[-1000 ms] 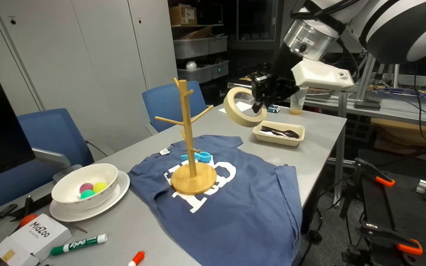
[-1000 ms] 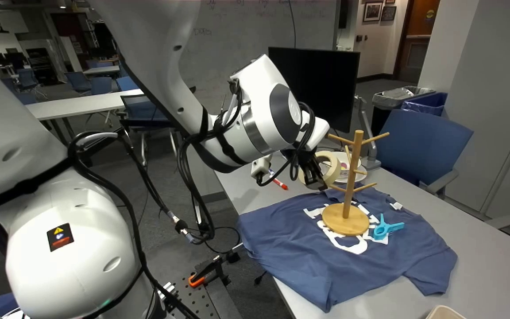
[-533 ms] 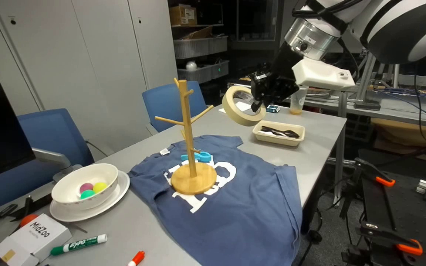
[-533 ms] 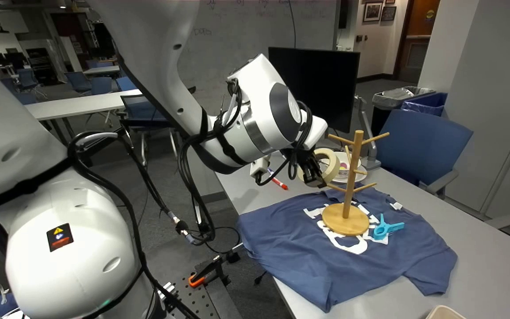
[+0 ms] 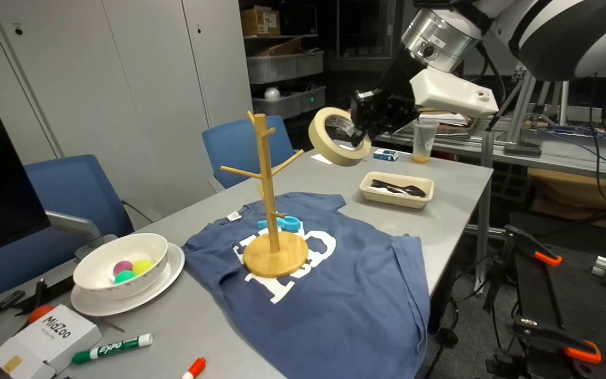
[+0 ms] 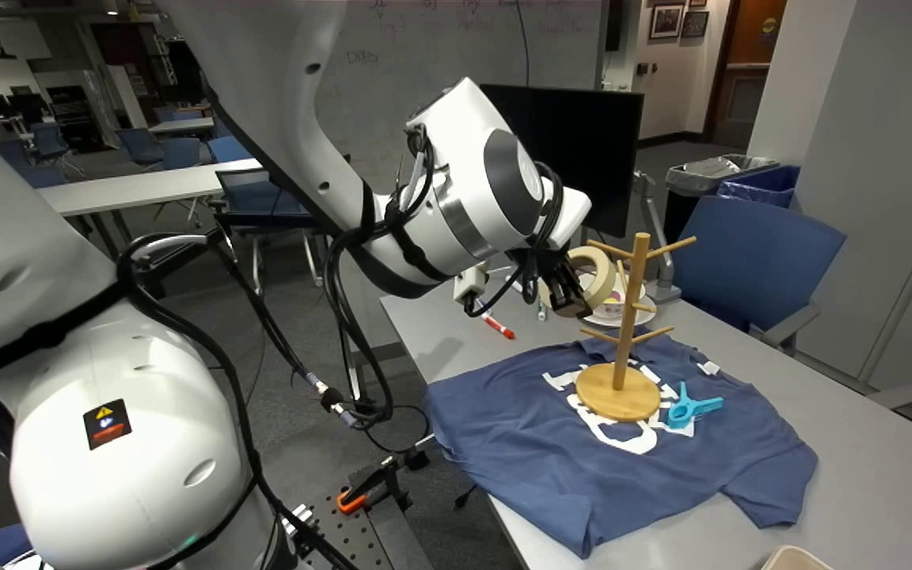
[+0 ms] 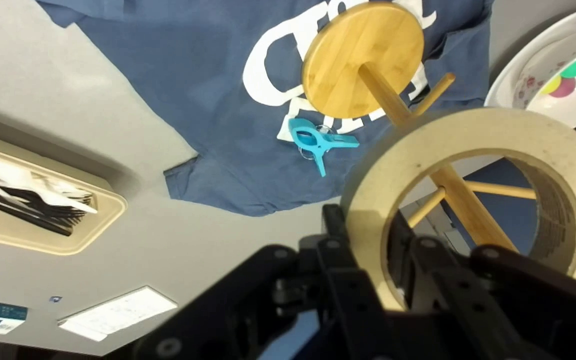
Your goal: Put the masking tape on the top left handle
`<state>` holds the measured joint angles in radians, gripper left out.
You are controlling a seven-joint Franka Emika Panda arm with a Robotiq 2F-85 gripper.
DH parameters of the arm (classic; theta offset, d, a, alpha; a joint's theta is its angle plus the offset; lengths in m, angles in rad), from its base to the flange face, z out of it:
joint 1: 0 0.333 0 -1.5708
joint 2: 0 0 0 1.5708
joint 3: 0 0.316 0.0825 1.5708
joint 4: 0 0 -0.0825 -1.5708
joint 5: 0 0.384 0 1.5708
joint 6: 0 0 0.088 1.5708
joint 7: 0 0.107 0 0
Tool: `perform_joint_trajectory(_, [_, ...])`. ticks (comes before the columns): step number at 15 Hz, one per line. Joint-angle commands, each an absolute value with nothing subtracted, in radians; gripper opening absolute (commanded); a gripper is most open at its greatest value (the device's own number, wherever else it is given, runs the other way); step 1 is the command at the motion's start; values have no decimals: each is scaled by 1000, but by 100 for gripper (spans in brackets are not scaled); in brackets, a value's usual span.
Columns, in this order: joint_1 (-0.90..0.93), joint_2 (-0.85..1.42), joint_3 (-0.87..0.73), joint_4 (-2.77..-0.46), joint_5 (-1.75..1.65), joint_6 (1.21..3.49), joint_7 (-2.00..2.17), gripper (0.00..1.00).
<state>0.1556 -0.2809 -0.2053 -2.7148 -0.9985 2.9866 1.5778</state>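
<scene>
The cream masking tape hangs in the air in my gripper, to the right of the wooden stand in this exterior view. In the wrist view, one finger of my gripper is outside the masking tape and one is inside its hollow. The top left handle is the highest left-pointing peg in an exterior view. There the masking tape overlaps the area just below and left of this peg. In the wrist view, lower pegs show through the ring; the pole's top is hidden.
The stand is on a blue shirt with a cyan clamp behind it. A beige tray of cutlery, a white bowl of coloured balls and a green marker lie on the table. A monitor stands beyond.
My gripper and the masking tape have risen, and moved slightly closer to the stand's pole. The grip is unchanged. The stand has not moved.
</scene>
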Motion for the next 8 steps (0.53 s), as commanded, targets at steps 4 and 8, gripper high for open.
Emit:
perform_joint_trajectory(4, [166, -351, -138, -2681, -1008, 2963, 1607, 6])
perform_joint_trajectory(8, [164, -311, -99, -2610, -1005, 2963, 1602, 6])
